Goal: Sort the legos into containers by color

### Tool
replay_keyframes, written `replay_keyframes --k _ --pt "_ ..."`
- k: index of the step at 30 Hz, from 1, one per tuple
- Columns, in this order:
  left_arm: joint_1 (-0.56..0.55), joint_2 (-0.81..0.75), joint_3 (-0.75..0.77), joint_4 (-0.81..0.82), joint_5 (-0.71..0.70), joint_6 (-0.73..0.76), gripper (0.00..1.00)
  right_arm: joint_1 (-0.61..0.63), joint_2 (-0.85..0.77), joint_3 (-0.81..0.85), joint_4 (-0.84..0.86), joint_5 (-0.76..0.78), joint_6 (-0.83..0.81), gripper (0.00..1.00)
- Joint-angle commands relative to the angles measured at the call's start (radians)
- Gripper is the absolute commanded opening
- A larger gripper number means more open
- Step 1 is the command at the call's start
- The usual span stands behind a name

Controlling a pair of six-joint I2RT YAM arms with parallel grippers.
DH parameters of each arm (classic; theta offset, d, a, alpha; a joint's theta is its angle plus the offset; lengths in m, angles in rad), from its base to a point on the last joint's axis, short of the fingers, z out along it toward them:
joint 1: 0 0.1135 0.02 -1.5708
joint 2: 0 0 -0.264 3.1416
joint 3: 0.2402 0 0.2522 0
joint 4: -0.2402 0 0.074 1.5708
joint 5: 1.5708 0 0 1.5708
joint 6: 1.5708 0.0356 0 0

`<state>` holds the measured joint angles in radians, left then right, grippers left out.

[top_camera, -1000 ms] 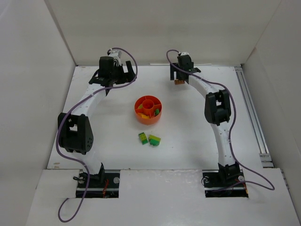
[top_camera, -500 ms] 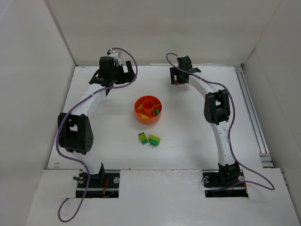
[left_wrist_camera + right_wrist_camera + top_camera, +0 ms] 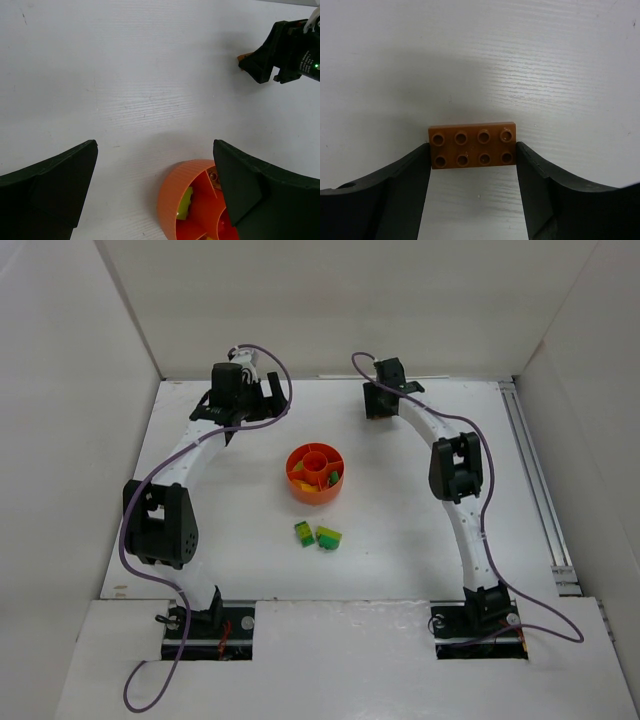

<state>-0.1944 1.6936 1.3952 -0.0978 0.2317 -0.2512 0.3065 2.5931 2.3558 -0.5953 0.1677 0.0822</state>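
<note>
A brown brick [image 3: 471, 145], two studs by four, is seen lying flat and studs-up on the white table [image 3: 400, 530], at its far side and well apart from the other pieces. It is bracketed at its two short ends by the right gripper [image 3: 378, 405]. In the right wrist view the black fingers [image 3: 415, 170] are pressed against those ends, so the jaws are closed about a third of the way onto the brick, which rests on the table surface. In the top view the brick is hidden under the gripper.

The orange dish [image 3: 316, 493] is placed near the middle of the table, between the two arms. Yellow and green pieces are seen in its outer compartments, and a lime piece [image 3: 185, 202] is shown in one section in the left wrist view. The central cup cannot be checked for contents.

Two two-colour bricks [image 3: 316, 535], green on yellow, are found just beside each other on the table on the near side of the dish, apart from it.

The left gripper [image 3: 154, 165] is held above the table on the far left side of the dish, its jaws spread fully wide with nothing between them. The dish's rim is seen low between its fingers.
</note>
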Motion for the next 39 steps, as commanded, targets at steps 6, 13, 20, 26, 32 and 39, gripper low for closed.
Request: replay_keyframes --k 6,13,20,26,32,39 --pt "0.003 -0.055 0.001 0.032 -0.003 0.017 0.99 -0.001 -0.069 -0.076 0.015 0.027 0.013 0.53" --pt "0.003 -0.064 0.01 0.032 0.007 0.017 0.99 0.009 -0.331 -0.358 0.295 -0.091 -0.097 0.51" --pt "0.003 -0.109 -0.024 0.041 0.017 -0.005 0.99 0.052 -0.6 -0.627 0.431 -0.318 -0.183 0.5" --pt "0.003 -0.178 -0.053 0.021 -0.037 -0.025 0.99 0.164 -0.709 -0.739 0.44 -0.468 -0.303 0.52" --pt "0.003 -0.235 -0.094 0.01 -0.037 -0.059 0.99 0.215 -0.742 -0.783 0.44 -0.667 -0.398 0.54" --pt "-0.016 -0.287 -0.124 0.01 -0.046 -0.068 0.99 0.215 -0.708 -0.771 0.419 -0.858 -0.407 0.55"
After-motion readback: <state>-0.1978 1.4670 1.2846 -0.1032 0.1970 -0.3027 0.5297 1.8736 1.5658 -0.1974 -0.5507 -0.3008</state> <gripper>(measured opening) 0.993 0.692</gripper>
